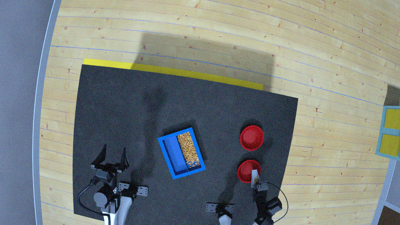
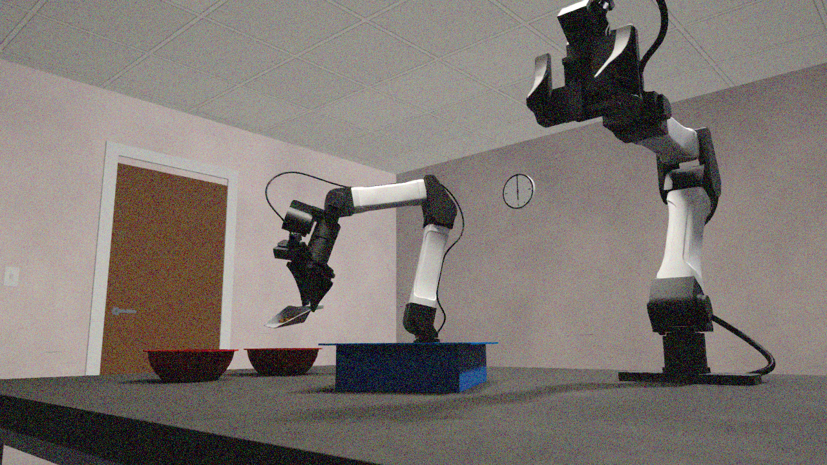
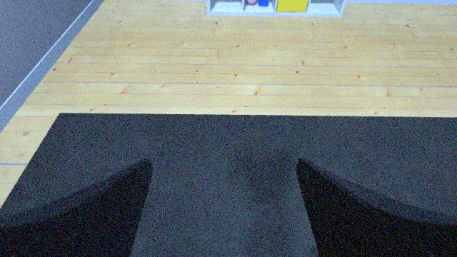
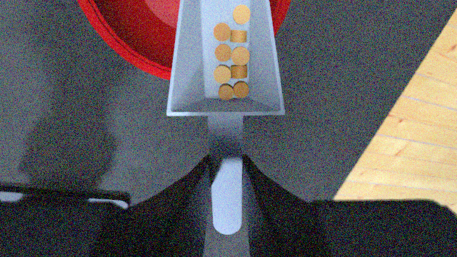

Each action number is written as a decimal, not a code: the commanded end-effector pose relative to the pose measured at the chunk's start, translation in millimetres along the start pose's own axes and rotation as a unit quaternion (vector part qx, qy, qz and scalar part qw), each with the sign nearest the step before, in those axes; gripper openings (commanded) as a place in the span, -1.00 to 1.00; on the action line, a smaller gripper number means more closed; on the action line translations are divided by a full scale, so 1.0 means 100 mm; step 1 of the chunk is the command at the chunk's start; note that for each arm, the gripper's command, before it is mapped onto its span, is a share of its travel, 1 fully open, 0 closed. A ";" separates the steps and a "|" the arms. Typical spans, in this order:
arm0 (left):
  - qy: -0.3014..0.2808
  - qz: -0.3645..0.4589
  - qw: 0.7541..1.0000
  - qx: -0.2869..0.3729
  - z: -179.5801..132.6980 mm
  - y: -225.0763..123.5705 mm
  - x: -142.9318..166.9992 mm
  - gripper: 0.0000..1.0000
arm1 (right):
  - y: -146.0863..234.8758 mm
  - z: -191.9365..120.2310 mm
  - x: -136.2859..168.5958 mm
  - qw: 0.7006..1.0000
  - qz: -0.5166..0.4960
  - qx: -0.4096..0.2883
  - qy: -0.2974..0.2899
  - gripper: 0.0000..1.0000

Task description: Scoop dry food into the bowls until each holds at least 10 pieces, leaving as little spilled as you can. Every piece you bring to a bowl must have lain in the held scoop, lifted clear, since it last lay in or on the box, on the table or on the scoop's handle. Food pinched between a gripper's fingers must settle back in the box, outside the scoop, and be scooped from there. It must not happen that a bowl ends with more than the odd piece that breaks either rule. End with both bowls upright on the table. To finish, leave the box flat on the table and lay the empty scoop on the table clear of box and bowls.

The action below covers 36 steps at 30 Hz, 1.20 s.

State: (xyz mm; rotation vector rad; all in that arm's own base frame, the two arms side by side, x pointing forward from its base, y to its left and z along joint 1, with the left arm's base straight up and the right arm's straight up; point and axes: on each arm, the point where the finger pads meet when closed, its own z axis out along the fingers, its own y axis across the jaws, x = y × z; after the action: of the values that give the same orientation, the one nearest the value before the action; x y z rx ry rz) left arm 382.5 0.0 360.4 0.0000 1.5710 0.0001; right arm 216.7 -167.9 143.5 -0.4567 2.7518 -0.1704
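Note:
My right gripper (image 1: 256,183) (image 2: 314,308) (image 4: 226,158) is shut on the handle of the grey scoop (image 1: 254,175) (image 2: 287,316) (image 4: 262,82). The scoop hangs above the near bowl (image 1: 246,171) (image 2: 283,361) (image 4: 139,39), its front over the bowl and its rear outside the rim. Several round food pieces (image 4: 240,56) lie in it. The far bowl (image 1: 251,137) (image 2: 190,365) stands upright. No food shows in either bowl, though the scoop hides part of the near one. The blue box (image 1: 188,172) (image 2: 398,370) holds food (image 1: 188,148) in its right compartment. My left gripper (image 1: 115,146) (image 3: 224,161) is open and empty, high up.
The dark table (image 1: 112,97) (image 3: 214,143) carries the box in the middle and both bowls at the right in the top view. The table's right edge is close beside the bowls. The box's left compartment (image 1: 174,152) shows no food.

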 end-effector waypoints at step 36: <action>-0.026 0.000 1.000 0.000 -0.02 0.00 -0.20 1.00 | -0.37 -0.27 -0.28 0.975 -0.213 0.062 0.012 -1.00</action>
State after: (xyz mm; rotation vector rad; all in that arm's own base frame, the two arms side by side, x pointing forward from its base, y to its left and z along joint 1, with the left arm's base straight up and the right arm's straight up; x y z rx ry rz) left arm 382.5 0.0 360.4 0.0000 1.5710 0.0001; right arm 233.4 -183.6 161.9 -0.9667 2.6764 -0.3391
